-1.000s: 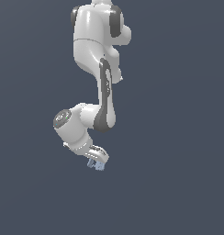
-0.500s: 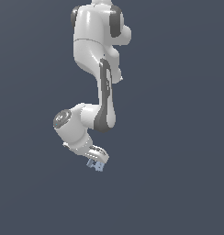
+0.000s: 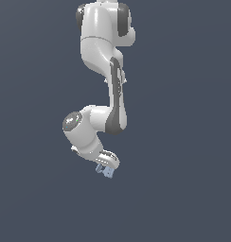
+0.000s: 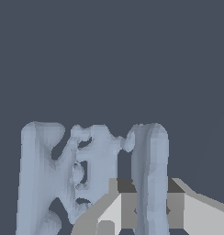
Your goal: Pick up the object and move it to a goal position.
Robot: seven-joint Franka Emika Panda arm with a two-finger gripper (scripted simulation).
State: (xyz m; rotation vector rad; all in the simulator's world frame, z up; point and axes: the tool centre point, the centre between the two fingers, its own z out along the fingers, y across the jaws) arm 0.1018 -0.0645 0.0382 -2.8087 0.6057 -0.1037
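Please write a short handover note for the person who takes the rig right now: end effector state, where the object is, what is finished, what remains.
End effector: shut on the object; the wrist view shows a finger on each side of one of its pale blue-grey ridges.
Object: a small piece at the arm's tip, seen in the exterior view just below the wrist.
Done: the object is grasped.
Left: carry it to the goal position and release. No goal marker shows in either view, so I cannot say how far it has to go.
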